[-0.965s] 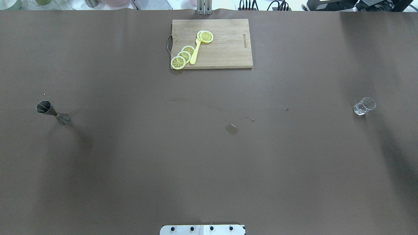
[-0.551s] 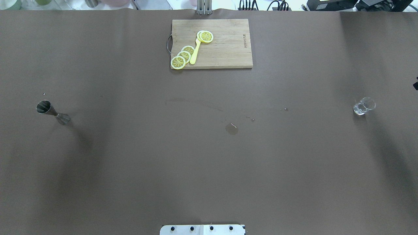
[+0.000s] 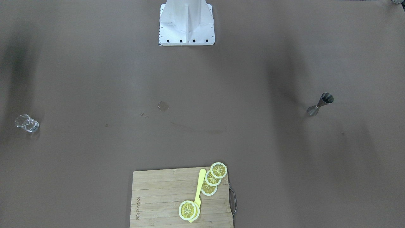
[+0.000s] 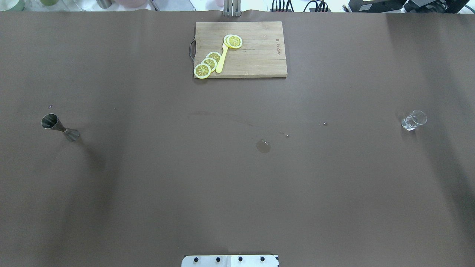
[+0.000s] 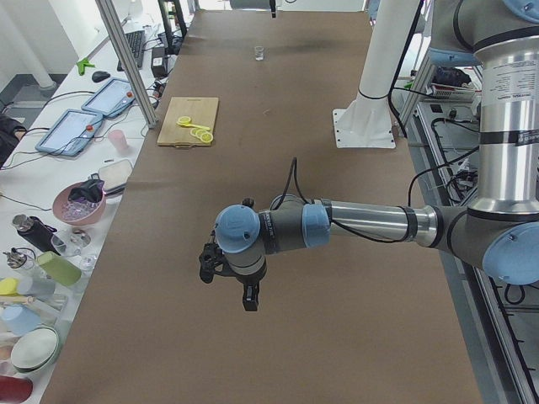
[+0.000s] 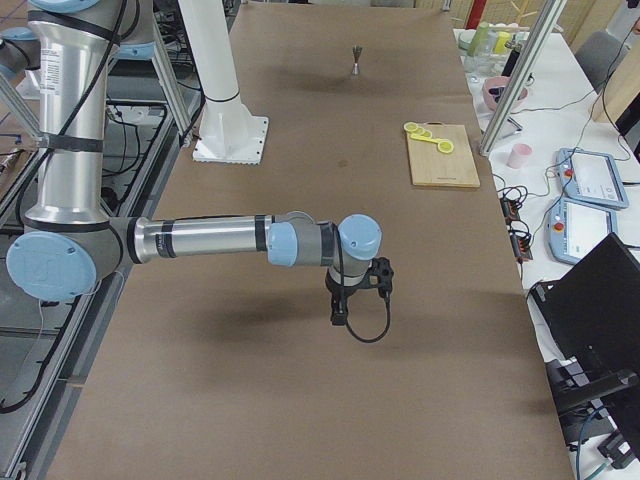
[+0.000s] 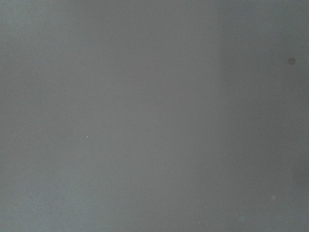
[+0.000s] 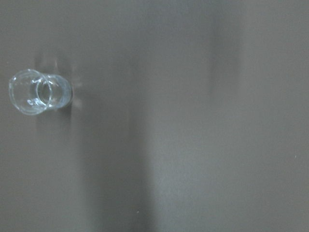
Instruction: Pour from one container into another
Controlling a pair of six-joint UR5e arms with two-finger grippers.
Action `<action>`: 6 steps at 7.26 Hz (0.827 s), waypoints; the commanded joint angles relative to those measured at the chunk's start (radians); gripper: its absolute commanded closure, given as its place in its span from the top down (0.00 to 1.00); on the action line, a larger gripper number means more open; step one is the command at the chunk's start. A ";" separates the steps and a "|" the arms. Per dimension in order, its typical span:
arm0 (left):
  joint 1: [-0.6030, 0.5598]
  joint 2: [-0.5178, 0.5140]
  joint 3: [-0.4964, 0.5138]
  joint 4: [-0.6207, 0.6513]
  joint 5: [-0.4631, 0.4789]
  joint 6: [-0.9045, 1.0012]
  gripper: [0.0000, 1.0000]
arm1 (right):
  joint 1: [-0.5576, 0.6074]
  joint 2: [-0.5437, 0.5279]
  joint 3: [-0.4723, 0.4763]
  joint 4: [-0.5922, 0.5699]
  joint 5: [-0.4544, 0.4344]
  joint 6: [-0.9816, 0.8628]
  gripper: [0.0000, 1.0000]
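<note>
A steel jigger [image 4: 59, 127] stands upright at the table's left side, also seen as the jigger [image 3: 319, 104] in the front view. A small clear glass [image 4: 413, 119] stands at the far right, and the right wrist view looks down on the glass [image 8: 38, 92] at its left edge. Neither gripper shows in the overhead or front views. In the exterior left view my left gripper [image 5: 249, 303] hangs above the bare table near the left end. In the exterior right view my right gripper [image 6: 339, 318] hangs near the right end. Both are open.
A wooden cutting board [image 4: 256, 55] with lemon slices [image 4: 206, 65] and a yellow utensil [image 4: 222, 59] lies at the far middle. A small wet spot [image 4: 263, 146] marks the table's centre. The robot base [image 3: 186, 23] stands at the near edge.
A dark bit of the right arm that showed at the overhead view's right edge 0.6 s ago is gone. The shadows have shifted. Jigger and glass have not moved.
</note>
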 commanded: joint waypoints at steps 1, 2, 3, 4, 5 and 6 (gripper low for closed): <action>-0.003 0.005 -0.023 0.011 0.051 -0.013 0.99 | 0.036 -0.065 0.028 0.088 -0.005 -0.049 1.00; -0.003 0.017 -0.010 -0.049 0.051 0.008 0.99 | 0.031 -0.063 0.019 0.109 -0.037 -0.039 1.00; -0.001 0.041 -0.007 -0.106 0.051 0.016 0.99 | -0.014 -0.054 -0.005 0.110 -0.079 -0.040 1.00; -0.001 0.057 -0.010 -0.137 0.051 0.016 0.99 | -0.030 -0.005 -0.001 0.110 -0.166 -0.049 1.00; 0.000 0.057 -0.007 -0.146 0.051 0.016 0.99 | -0.048 0.006 -0.004 0.098 -0.165 -0.033 1.00; 0.000 0.057 -0.007 -0.147 0.048 0.015 0.99 | -0.049 0.004 -0.006 0.101 -0.168 -0.029 1.00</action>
